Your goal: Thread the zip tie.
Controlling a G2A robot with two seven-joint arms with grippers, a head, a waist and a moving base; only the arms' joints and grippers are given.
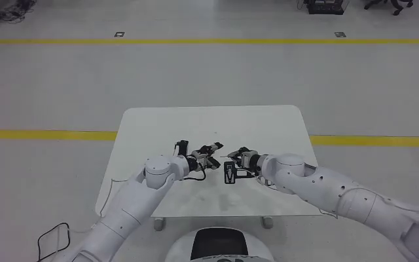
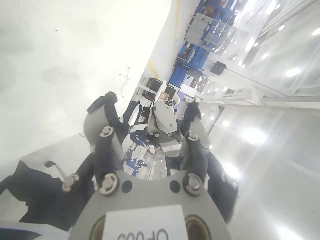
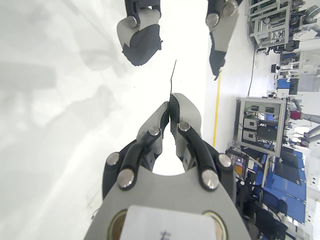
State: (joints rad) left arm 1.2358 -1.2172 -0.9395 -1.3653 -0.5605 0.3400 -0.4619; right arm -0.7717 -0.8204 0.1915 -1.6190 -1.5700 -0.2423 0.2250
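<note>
While both arms are meeting low over the near half of the table [image 1: 275, 124], the items are showing as follows.

Table: a white, smooth, matt top with rounded corners, sitting on a pale glossy floor [image 1: 65, 85] that is carrying straight yellow lines [image 1: 196, 41].

Right gripper [image 3: 170, 101]: two grey metal fingers on black curved links with round silver pivot pins. Its ribbed black rubber pads are pressing together at the tips and pinching the zip tie between them.

Zip tie [image 3: 172, 76]: a very thin, black, flexible plastic strip. A short length is sticking out past the right gripper's fingertips, slightly kinked near the pads and then running straight to a fine point. The rest is lying hidden between the pads. It is hanging above the table, not resting on it.

Left gripper [image 2: 150, 101]: the same grey-and-black build, with blunt, rounded, dark rubber tips. Its fingers are standing wide apart and holding nothing, and it is facing the right gripper head-on, just beside it. In the right wrist view the strip's point is aiming into the gap between these spread fingers and is touching neither of them.
</note>
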